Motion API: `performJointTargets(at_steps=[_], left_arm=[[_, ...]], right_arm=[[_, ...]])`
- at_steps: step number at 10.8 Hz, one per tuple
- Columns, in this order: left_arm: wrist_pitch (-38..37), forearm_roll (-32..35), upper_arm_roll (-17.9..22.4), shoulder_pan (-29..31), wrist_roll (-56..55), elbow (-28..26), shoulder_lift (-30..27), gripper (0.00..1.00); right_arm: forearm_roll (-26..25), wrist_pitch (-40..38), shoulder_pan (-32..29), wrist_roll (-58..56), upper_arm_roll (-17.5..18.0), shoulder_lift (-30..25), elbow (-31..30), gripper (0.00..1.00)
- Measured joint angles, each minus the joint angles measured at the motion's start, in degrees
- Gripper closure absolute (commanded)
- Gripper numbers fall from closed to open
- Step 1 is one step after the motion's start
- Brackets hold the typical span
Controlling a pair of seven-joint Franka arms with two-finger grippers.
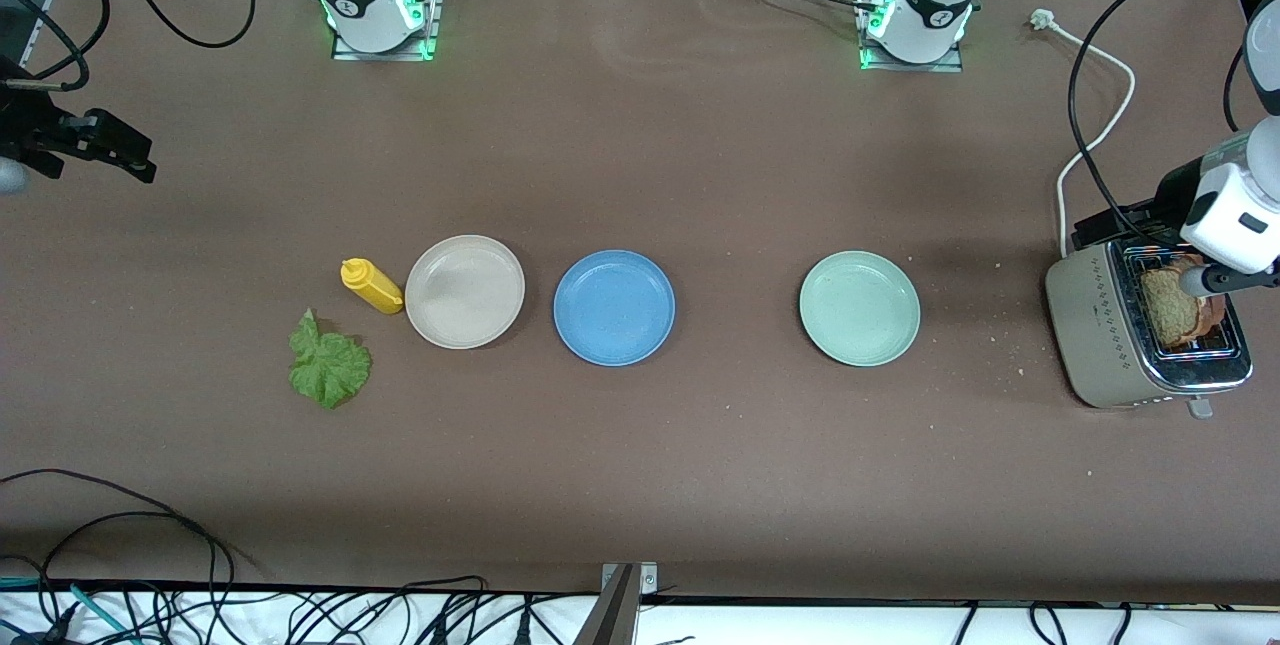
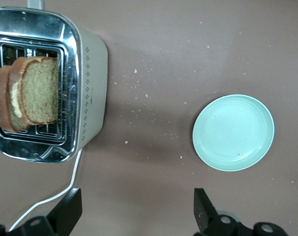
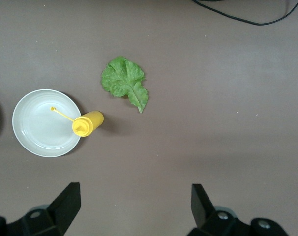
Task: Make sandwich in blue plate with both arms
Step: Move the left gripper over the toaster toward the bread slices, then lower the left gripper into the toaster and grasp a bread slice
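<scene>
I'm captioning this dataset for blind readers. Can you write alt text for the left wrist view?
Two slices of brown bread stand in the slots of a beige toaster on a brown table, crumbs scattered beside it. An empty pale green plate sits nearby, and the left gripper hangs above with its fingers open.

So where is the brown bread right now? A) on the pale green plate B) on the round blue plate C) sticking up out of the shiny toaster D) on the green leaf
C: the two brown bread slices stand in the slots of the shiny metal toaster; the round blue plate holds nothing.
</scene>
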Motion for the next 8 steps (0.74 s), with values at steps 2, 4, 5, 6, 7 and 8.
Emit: performJointTargets(at_steps=[2, 4, 5, 6, 7, 8], left_arm=[[0.00, 0.07, 0.04, 1.99, 0.24, 0.02, 0.00, 0.00], [0.00, 0.09, 0.09, 4.24, 2.06, 0.12, 0.00, 0.00], [0.00, 0.13, 0.12, 5.43, 3.46, 0.13, 0.00, 0.00], [0.00, 0.14, 0.15, 6.75, 4.59, 0.12, 0.08, 0.00], [0.01, 0.17, 0.21, 8.17, 5.63, 0.06, 0.35, 0.00], [0.08, 0.17, 0.24, 9.45, 6.64, -0.05, 0.82, 0.00]], right_arm=[[0.00, -0.03, 0.01, 0.00, 0.01, 0.00, 0.00, 0.00], [0.00, -0.02, 0.01, 0.00, 0.01, 0.01, 0.01, 0.00], [-0.01, -0.03, 0.01, 0.00, 0.01, 0.01, 0.01, 0.00], [-0.02, -0.02, 0.02, 0.00, 0.02, 0.01, 0.02, 0.00], [-0.02, -0.03, 0.02, 0.00, 0.02, 0.01, 0.02, 0.00], [-0.03, -0.03, 0.03, 0.00, 0.01, 0.01, 0.02, 0.00]])
